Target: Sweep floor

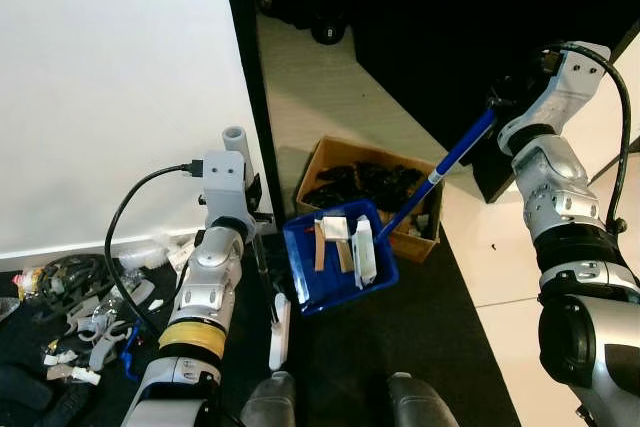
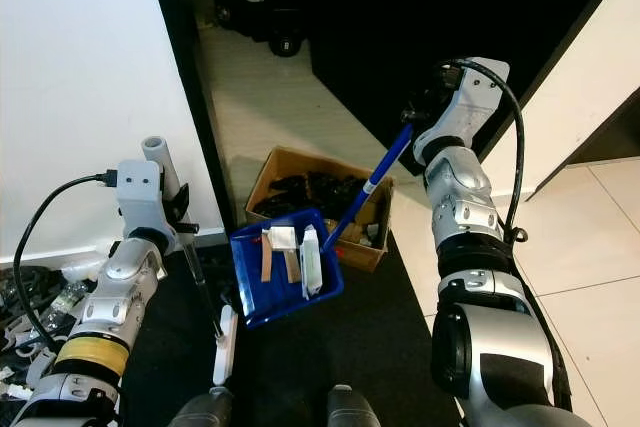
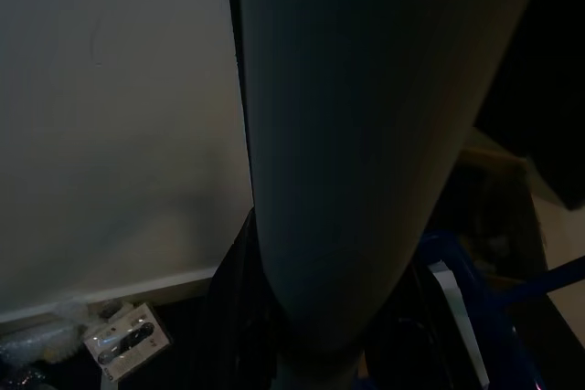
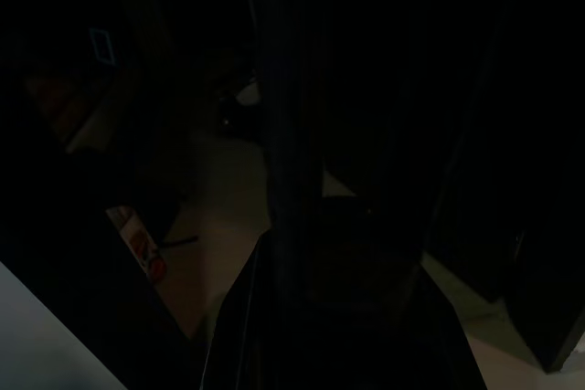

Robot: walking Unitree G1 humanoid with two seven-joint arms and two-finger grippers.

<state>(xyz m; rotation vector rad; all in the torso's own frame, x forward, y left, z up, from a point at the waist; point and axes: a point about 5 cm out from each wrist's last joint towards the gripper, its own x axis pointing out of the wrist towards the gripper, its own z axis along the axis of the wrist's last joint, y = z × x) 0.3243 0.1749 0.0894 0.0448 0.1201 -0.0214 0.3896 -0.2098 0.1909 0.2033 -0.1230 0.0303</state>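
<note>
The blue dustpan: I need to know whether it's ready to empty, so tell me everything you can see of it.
The blue dustpan is a square, shallow pan that looks like plastic, with a long blue handle rising up to the right gripper. It tilts above the dark floor mat, right in front of an open cardboard box of dark items. Inside lie several scraps: white paper-like pieces and brownish strips, gathered mid-pan. It looks loaded rather than empty.
</note>
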